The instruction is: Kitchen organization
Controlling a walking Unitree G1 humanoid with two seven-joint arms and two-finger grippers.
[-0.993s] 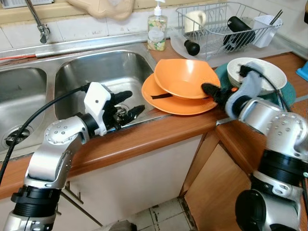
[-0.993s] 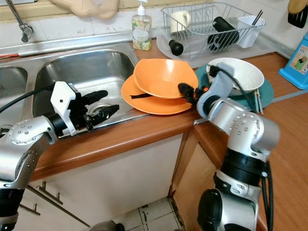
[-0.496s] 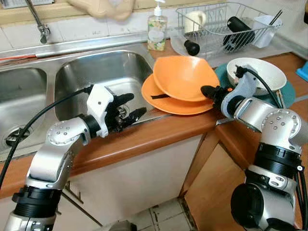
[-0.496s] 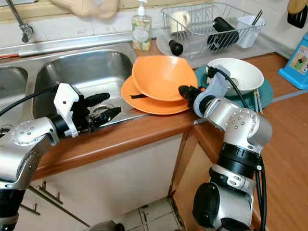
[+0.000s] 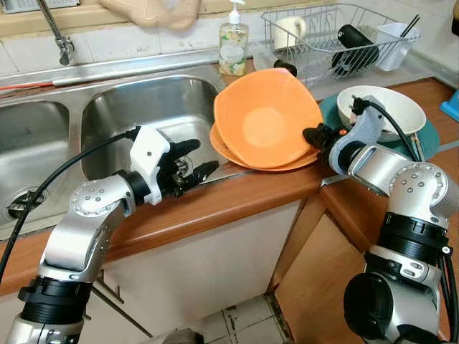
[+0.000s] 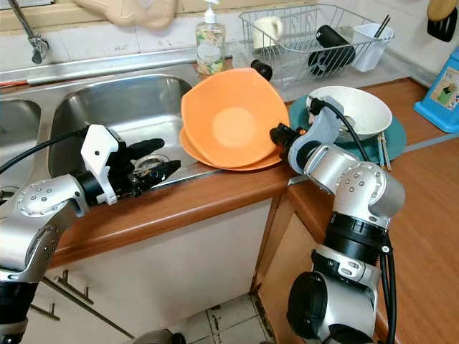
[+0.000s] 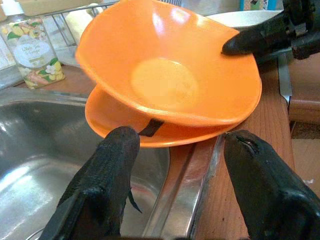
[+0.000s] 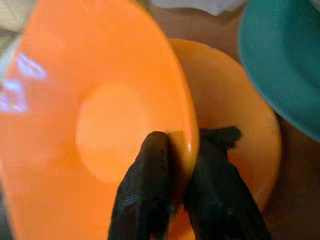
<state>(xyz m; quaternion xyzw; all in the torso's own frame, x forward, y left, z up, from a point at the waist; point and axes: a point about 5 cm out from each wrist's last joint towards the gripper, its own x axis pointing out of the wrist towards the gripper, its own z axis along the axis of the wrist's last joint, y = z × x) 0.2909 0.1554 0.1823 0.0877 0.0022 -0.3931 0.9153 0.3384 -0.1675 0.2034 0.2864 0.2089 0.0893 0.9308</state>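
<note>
Pinching orange bowl [image 5: 264, 118] rim, right gripper [image 5: 313, 136] tilts it over orange plate [image 5: 305, 159].

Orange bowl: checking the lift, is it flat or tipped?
Tipped: the orange bowl stands on edge, inside facing the camera, its rim pinched by the right hand.

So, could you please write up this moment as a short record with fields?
Setting: wooden counter beside a steel sink
Right pincer: shut on the rim of the orange bowl, which is tilted up toward the sink
Under the bowl: orange plate, flat on the counter
Left pincer: open, at the sink's front edge, pointing at the bowl, holding nothing
Nearby: white bowl on a teal plate; soap bottle; dish rack holding a mug
</note>
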